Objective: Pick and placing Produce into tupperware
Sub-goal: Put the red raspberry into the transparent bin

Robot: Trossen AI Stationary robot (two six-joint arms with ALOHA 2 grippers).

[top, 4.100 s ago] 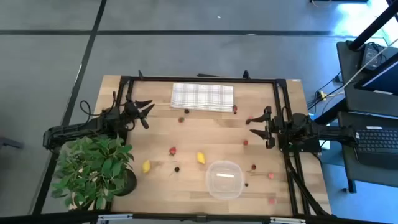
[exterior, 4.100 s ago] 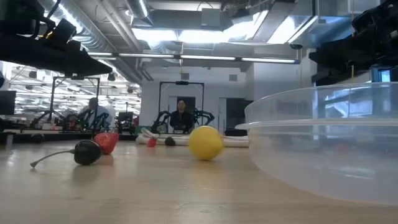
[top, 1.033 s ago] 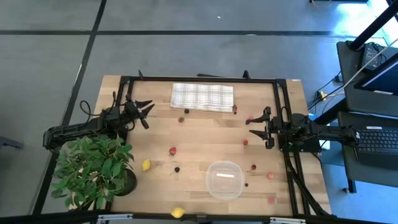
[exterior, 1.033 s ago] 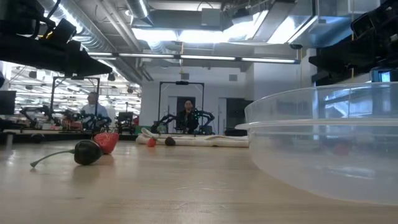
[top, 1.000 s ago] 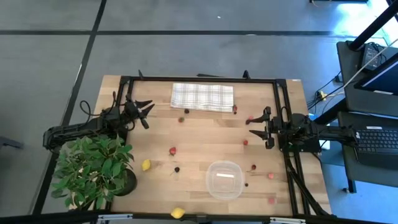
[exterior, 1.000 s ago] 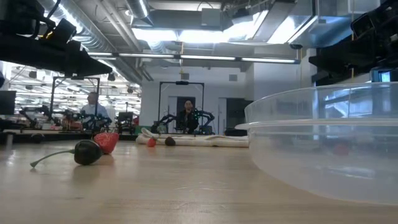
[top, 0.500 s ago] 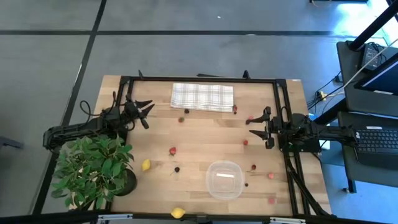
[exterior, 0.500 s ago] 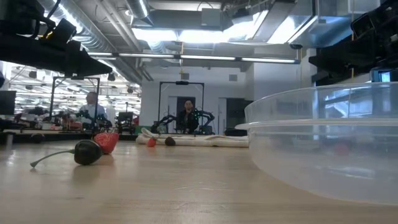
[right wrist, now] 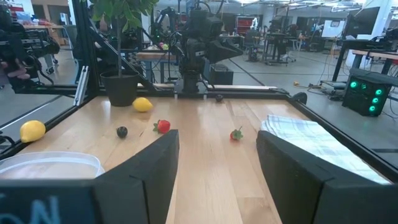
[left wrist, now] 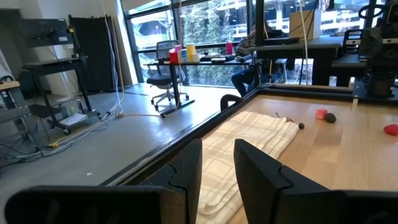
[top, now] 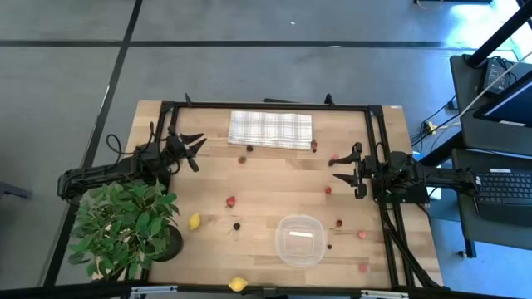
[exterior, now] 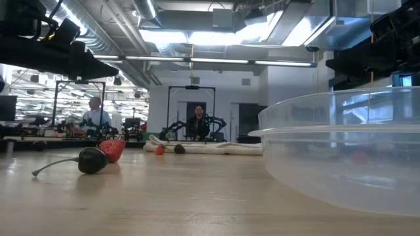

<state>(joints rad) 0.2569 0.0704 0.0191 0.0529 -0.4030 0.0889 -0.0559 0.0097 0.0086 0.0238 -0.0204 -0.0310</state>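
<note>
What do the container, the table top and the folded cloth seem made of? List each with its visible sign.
Clear rounded-square container: probably plastic, glossy; the room shows through its wall in the low view.
Pale table top: looks like wood, matt; plank seams and grain show.
Checked white-grey cloth: woven fabric, soft; it lies folded with limp edges in the left wrist view.

The tupperware (exterior: 341,151) runs off the low view's right edge. A lemon (top: 238,284) sits at the table's front edge. Some of the berries (top: 231,200) are clearly strawberries.

Checked cloth (top: 270,129) at the table's far edge, leafy potted plant (top: 126,228) at its near-left corner
</note>
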